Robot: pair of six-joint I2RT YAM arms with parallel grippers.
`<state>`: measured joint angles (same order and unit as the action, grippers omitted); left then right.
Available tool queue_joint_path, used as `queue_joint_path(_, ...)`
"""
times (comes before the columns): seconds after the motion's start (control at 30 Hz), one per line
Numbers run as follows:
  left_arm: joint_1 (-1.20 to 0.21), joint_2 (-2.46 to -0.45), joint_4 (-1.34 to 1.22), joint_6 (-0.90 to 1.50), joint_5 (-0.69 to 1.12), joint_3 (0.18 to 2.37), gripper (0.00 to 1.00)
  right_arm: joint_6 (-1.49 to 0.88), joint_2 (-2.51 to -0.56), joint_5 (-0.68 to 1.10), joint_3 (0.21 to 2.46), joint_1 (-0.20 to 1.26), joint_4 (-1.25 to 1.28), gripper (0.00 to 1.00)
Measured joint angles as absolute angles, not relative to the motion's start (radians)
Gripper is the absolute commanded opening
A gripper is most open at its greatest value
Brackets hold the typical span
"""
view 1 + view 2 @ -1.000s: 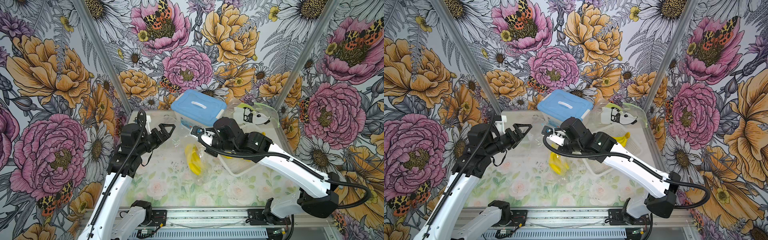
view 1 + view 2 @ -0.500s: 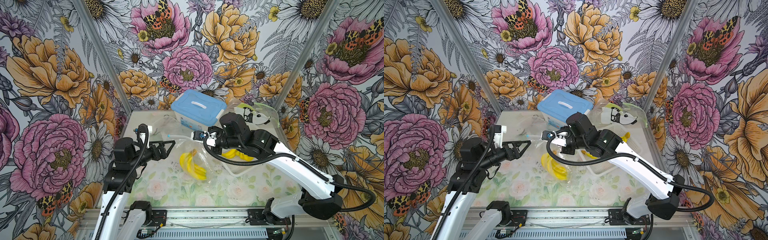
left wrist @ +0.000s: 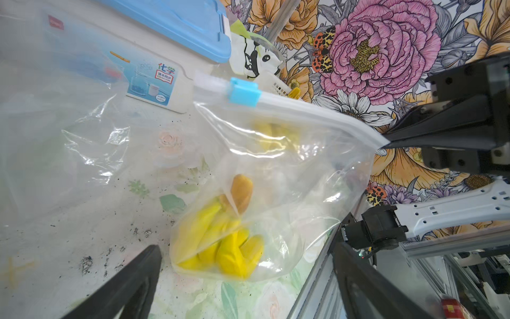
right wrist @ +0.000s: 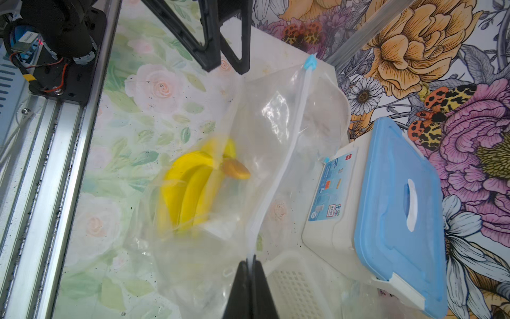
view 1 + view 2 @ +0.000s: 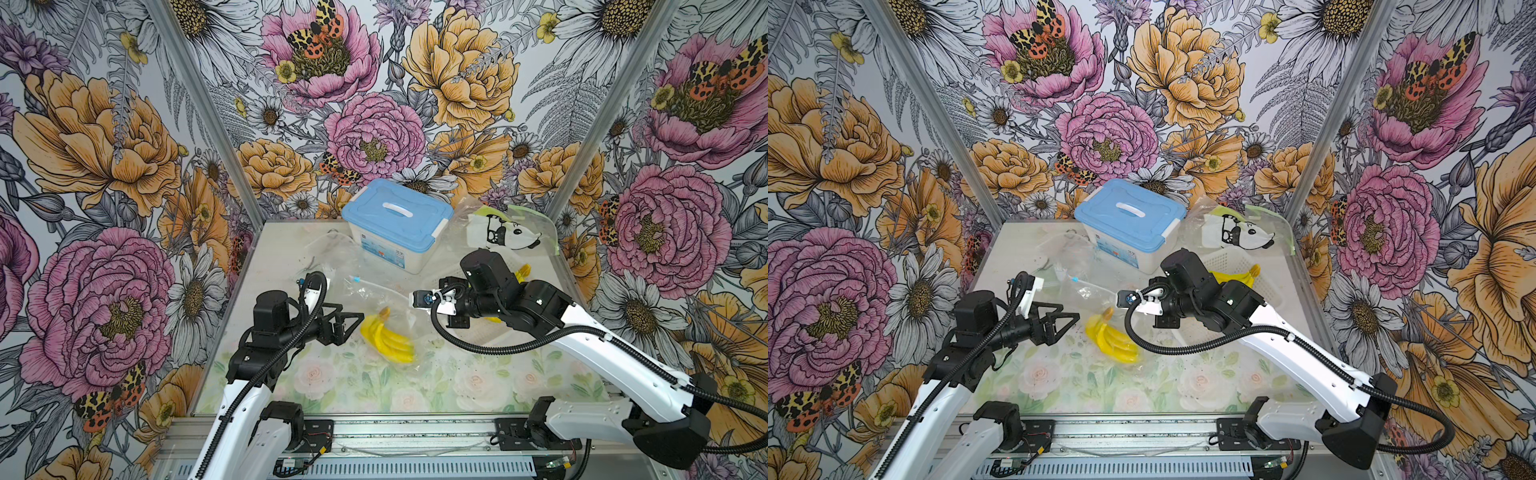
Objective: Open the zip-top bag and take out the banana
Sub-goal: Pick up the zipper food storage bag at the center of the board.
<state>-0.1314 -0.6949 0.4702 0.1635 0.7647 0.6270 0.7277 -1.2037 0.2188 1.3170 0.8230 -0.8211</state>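
Clear plastic zip-top bag [image 3: 289,171] holds banana bunch [image 3: 220,243] | right gripper [image 4: 251,262] pinches its zip-strip corner | left gripper [image 5: 350,325] spread, empty | step: opening, seal looks shut | next: left grips blue slider [image 3: 244,92], draws it along the strip

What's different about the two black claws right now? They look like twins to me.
The left claw is wide open and holds nothing. The right claw is shut, pinching one end of the zip strip on the bag. The left claw points at the bananas from the side, while the right claw holds the bag's top edge raised above them. Both are black and two-pronged.
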Motion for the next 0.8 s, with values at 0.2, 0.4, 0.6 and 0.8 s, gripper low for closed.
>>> queue_joint_path(0.2, -0.136, -0.802, 0.315, 0.092, 0.803, 0.621, 0.99, 0.728, -1.176, 0.223, 1.293, 0.817, -0.818, 0.00)
queue_joint_path(0.4, -0.174, -0.955, 0.381, -0.166, 0.855, 0.741, 0.96, 0.728, -1.174, 0.233, 1.278, 0.804, -0.819, 0.00)
queue_joint_path(0.6, -0.193, -1.000, 0.481, -0.377, 0.867, 0.822, 0.93, 0.728, -1.165, 0.241, 1.260, 0.764, -0.819, 0.00)
queue_joint_path(0.8, -0.193, -1.034, 0.527, -0.472, 0.865, 0.865, 0.88, 0.728, -1.165, 0.247, 1.253, 0.755, -0.819, 0.00)
